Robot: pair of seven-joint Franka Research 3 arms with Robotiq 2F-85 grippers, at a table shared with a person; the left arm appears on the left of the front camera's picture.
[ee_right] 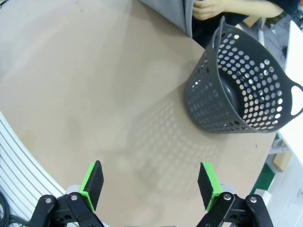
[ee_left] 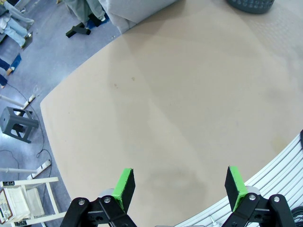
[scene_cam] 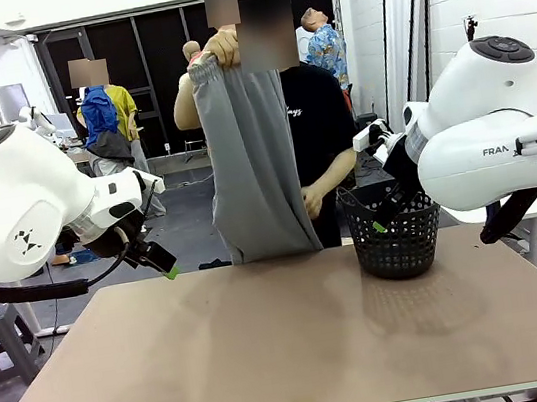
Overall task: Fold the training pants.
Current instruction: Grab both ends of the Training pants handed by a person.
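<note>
Now, the step: the very start, as I judge it. The training pants (scene_cam: 251, 153) are not yet on the desk (scene_cam: 272, 362), so no fold has begun.
Pants: light grey, hanging full length in the air over the far edge of the desk, held up by the person.
Person's grip: the upper hand (scene_cam: 222, 46) holds the gathered waistband high. The lower hand (scene_cam: 314, 197) pinches the cloth at the side, near the leg ends. Whether the leg ends touch the desk, I cannot tell.
Left robot hand (ee_left: 180, 182): fingers spread wide with nothing between the green pads. It hovers over bare desk on the robot's left, well apart from the pants.
Right robot hand (ee_right: 151, 184): equally wide open and empty, above the desk near the basket (ee_right: 236, 85) but not touching it.
Next move: the pants probably need to be laid flat on the open middle of the desk, within reach of both arms. Each robot hand would then want a corner of the waistband or a leg end. Soft jersey sags and bunches, so a pinch low to the desk through both layers looks wise.
Basket: black mesh with handles, standing on the robot's right part of the desk, just beside the hanging pants.
Basket contents: nothing that I can make out. Its inner wall and floor look bare through the open mouth.
</note>
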